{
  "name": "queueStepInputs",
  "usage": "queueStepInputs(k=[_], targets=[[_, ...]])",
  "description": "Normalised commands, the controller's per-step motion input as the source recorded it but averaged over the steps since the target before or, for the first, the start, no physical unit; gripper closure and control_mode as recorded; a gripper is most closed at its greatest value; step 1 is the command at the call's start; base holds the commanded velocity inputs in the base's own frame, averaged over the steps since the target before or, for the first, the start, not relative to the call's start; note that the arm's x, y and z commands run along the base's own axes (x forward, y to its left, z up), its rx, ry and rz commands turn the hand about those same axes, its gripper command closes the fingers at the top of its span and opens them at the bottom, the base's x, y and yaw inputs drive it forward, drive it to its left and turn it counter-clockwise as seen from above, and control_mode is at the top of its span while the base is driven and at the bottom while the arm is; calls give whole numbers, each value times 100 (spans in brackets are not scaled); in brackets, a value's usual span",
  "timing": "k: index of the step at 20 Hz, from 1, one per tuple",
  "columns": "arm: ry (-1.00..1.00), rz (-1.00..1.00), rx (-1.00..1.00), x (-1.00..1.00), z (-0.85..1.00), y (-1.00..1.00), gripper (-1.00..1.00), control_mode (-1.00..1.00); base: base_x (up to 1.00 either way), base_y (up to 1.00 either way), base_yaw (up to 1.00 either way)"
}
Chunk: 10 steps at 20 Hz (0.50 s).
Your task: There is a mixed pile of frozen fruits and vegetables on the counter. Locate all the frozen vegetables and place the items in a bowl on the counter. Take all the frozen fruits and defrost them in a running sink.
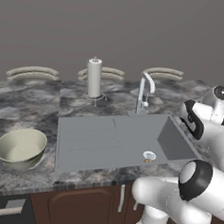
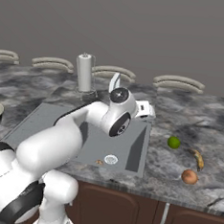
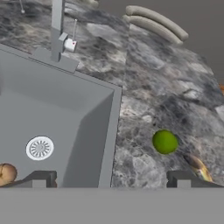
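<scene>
Counter (image 2: 190, 118) of dark grey marbled stone ran over brown cabinets, with the matt grey sink (image 1: 102, 137) set into its middle. An orange-brown lump (image 1: 149, 159) lay on the basin floor, a little to the front left of the round drain (image 1: 149, 155); in the hand view the same lump (image 3: 5, 173) sat at the basin's near corner, just beside the drain ring (image 3: 40, 147). The chrome tap (image 1: 145, 90) stood at the sink's back edge, and I could not tell whether water ran from it.

The pale cream-green bowl (image 1: 20, 148) rested near the counter's front edge, left of the sink's ribbed drainboard, and looked empty. On the stone right of the basin lay the lime-green ball (image 2: 173, 142), close to the sink's right rim. Nearer the front edge sat the reddish-brown oval lump (image 2: 189, 176), and between them a slim yellow-brown banana-like piece (image 2: 197, 159), all three apart from one another.

The gripper (image 3: 111, 178) hung above the sink's right rim with its jaws spread wide and nothing between them; one fingertip (image 3: 41, 177) showed over the basin, the other over the stone near the green ball (image 3: 165, 141). A paper towel roll (image 1: 94, 78) stood upright on its holder behind the drainboard, and curved chair backs stood behind the counter's back edge.
</scene>
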Motion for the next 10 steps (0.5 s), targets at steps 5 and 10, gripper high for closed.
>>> queueStepInputs(k=[5, 10], targets=[[1, 0, 0, -5, 0, -25, -100, -100, 0, 0, 0], [0, 0, 0, -9, -5, -13, -100, -100, 0, 0, 0]])
